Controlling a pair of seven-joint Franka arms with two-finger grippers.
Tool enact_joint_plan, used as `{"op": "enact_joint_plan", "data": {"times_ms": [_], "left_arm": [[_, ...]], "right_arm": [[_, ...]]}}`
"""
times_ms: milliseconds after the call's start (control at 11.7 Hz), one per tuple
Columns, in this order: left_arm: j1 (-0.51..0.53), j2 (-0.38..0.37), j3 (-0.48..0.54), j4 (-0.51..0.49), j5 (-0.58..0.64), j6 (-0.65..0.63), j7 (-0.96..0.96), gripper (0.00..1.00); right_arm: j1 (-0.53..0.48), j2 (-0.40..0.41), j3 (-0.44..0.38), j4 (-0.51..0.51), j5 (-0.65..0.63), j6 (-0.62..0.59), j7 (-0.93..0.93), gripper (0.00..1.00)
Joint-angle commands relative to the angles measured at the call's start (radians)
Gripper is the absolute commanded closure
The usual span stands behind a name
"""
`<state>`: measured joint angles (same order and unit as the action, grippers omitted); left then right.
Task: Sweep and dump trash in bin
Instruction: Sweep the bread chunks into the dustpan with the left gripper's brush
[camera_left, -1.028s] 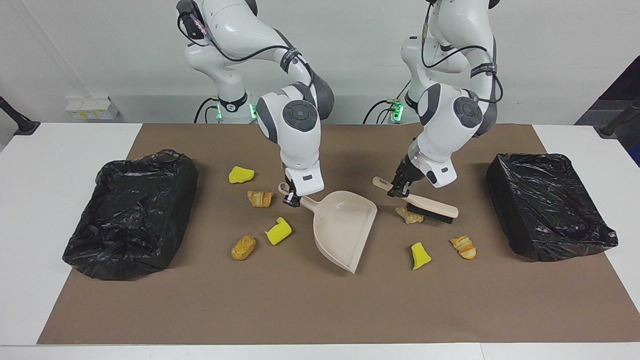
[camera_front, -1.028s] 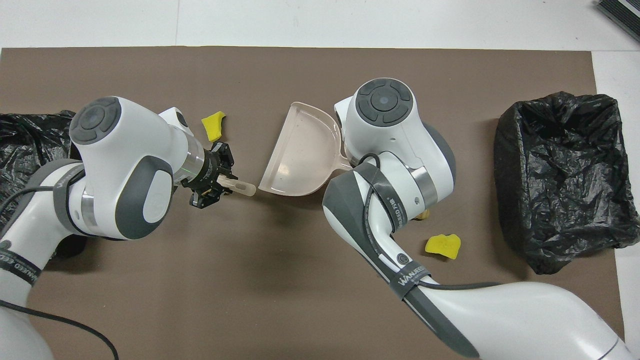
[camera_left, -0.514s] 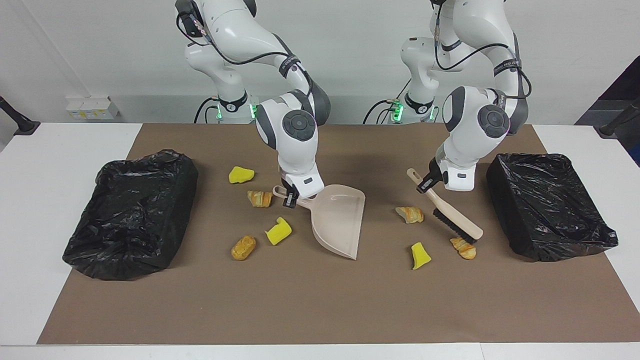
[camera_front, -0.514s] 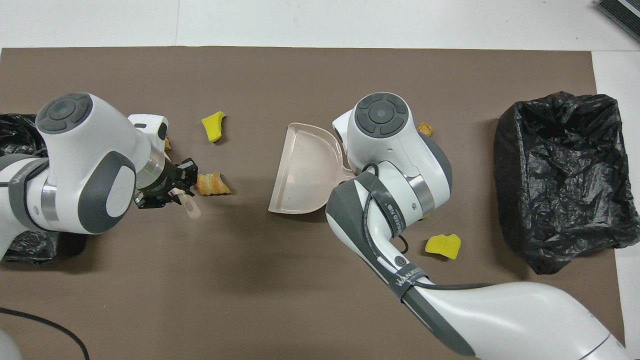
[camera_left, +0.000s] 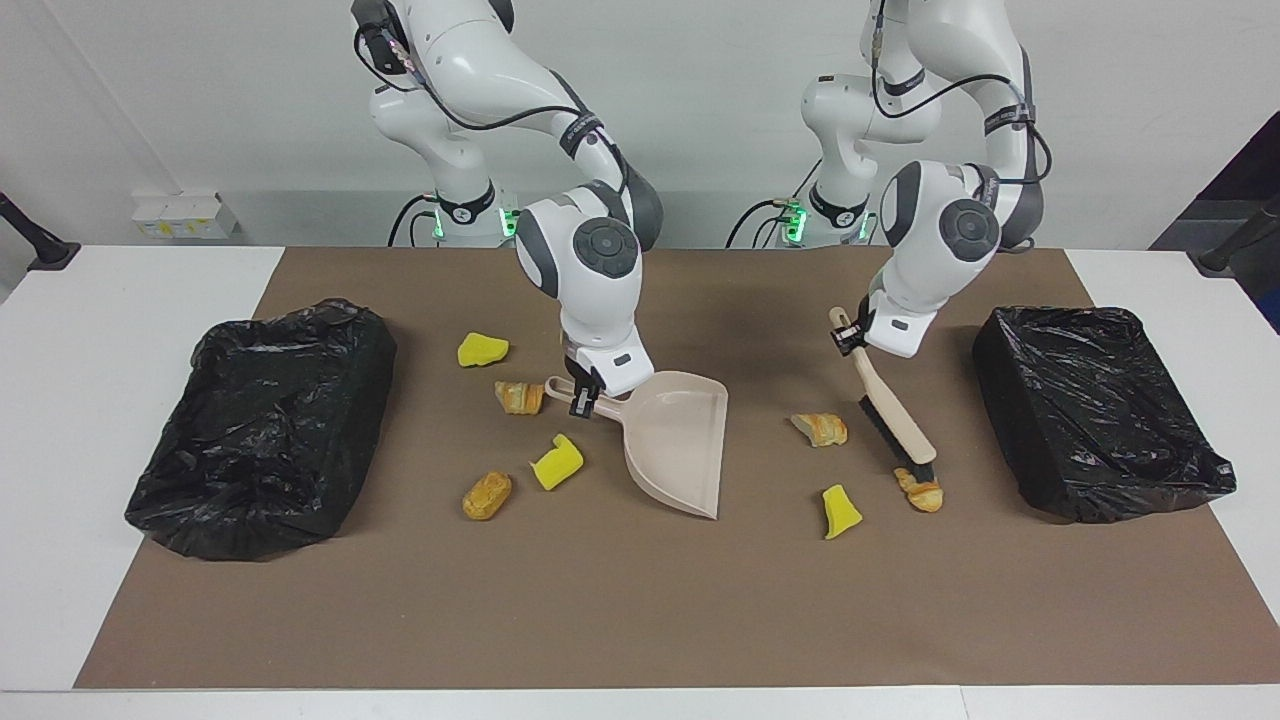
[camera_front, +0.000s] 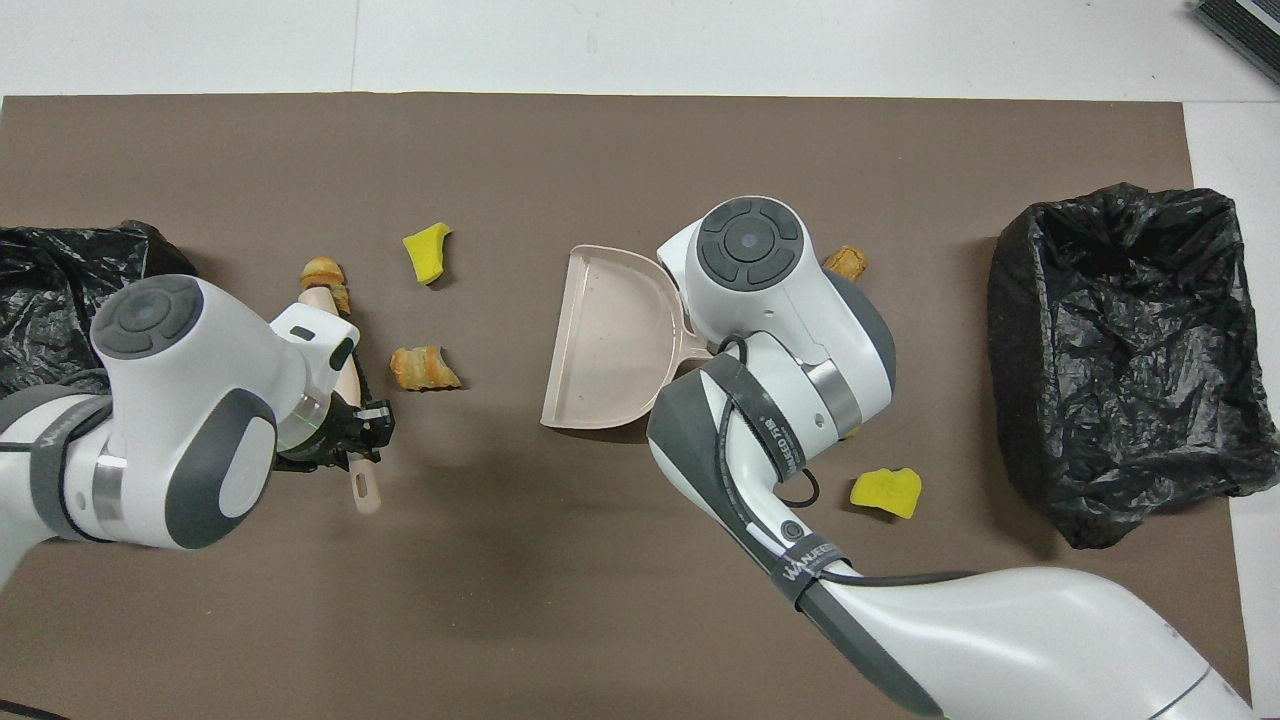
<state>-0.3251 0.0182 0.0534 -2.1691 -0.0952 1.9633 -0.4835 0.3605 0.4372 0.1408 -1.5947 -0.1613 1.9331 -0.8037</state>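
Observation:
My right gripper is shut on the handle of the beige dustpan, which rests tilted on the brown mat with its mouth toward the left arm's end. My left gripper is shut on the handle of the beige brush. The brush slants down, and its black bristles sit against a tan pastry piece. More trash lies around: a pastry piece, yellow sponge chunks, and pastry pieces. In the overhead view the dustpan and brush handle show; the right gripper is hidden under its arm.
A bin lined with a black bag stands at the right arm's end of the mat. A second one stands at the left arm's end, close beside the brush. White table surrounds the brown mat.
My left gripper swung the brush toward the left arm's end and turned it steeper, bringing its bristles against the pastry piece by that bin. The dustpan turned and shifted slightly.

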Motion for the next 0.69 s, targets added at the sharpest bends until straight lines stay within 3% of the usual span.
{"op": "enact_joint_plan", "data": {"times_ms": [0, 257, 600], "left_arm": [[-0.063, -0.034, 0.002, -0.060, 0.019, 0.055, 0.037, 1.00], [-0.107, 0.012, -0.004, -0.046, -0.003, 0.115, 0.124, 1.00], [-0.175, 0.025, -0.006, -0.032, -0.147, 0.192, 0.154, 1.00]], "right_arm": [[-0.005, -0.014, 0.008, -0.033, -0.026, 0.033, -0.025, 1.00], [-0.003, -0.002, 0.008, -0.033, -0.026, 0.067, -0.022, 1.00], [-0.005, 0.006, 0.008, -0.031, -0.026, 0.101, -0.020, 1.00]]}}
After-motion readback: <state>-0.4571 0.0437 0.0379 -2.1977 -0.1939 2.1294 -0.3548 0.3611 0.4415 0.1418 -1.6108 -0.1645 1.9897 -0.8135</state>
